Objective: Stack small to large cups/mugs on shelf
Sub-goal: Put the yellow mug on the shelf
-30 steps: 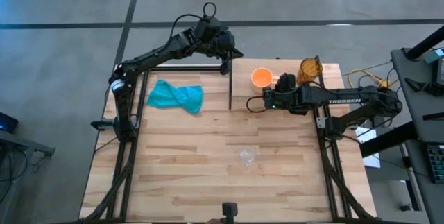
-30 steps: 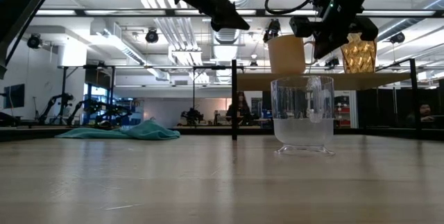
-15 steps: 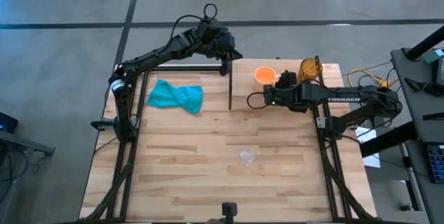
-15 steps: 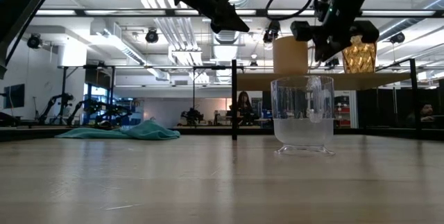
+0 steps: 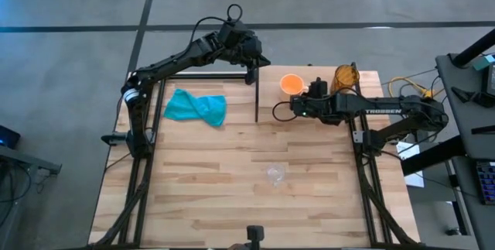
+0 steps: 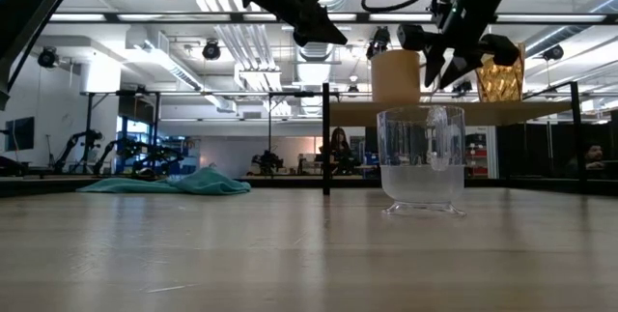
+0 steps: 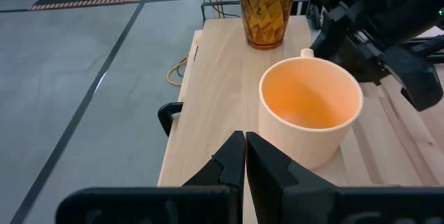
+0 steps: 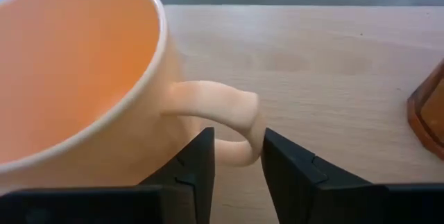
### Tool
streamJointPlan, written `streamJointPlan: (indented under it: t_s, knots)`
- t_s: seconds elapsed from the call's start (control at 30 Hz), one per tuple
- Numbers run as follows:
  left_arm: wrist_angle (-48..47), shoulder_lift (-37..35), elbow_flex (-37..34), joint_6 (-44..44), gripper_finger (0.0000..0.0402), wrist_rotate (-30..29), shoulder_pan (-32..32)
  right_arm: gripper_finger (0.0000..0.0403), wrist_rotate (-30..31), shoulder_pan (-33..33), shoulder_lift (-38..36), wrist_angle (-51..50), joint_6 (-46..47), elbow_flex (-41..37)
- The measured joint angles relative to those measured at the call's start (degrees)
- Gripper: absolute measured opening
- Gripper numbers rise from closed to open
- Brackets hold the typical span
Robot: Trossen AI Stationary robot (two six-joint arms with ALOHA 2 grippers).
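Clear glass cup (image 5: 275, 174) stands alone near the front of the table (image 5: 201, 203), upright, well apart from both arms.

Teal cloth (image 5: 196, 107) lies crumpled at the left, farther back.

Shelf (image 5: 309, 109) at the back right carries two vessels. Orange mug (image 5: 291, 86) sits upright on it, handle turned toward the right gripper (image 5: 312, 93). In the right wrist view that gripper's fingers (image 8: 288, 165) stand slightly parted, one on each side of the handle; whether they touch it, cannot tell. Brown cup (image 5: 345, 77) stands upright just beyond, on the shelf's back right part.

Left gripper (image 5: 253, 62) hovers at the back by the shelf's left end, fingers pressed together, holding nothing, pointed toward the mug.
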Motion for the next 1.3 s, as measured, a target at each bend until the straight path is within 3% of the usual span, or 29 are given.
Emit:
streamJointPlan:
  t_s: [0.3,0.57,0.87,1.07,1.3]
  knots:
    - [-0.8,-0.1,0.0,0.0,0.0,0.3,0.0,0.0107,0.1,0.4,-0.6,-0.1,-1.5,0.0]
    - [-8.7,-0.8,0.0,0.0,0.0,0.4,0.0,0.0099,-0.1,1.2,-4.4,-0.2,-2.9,0.0]
    - [-11.8,-1.3,-0.1,-0.1,0.0,3.1,-1.5,0.0093,-5.9,4.1,-11.7,0.5,-3.2,0.0]
    - [-11.5,-1.0,-0.2,-0.1,0.0,3.7,-4.3,0.01,-8.7,5.9,-15.2,4.7,-5.5,0.0]
    - [-6.6,0.9,-0.2,-0.8,0.0,3.7,-7.4,0.0094,-10.7,8.0,-15.8,16.3,-13.2,0.0]
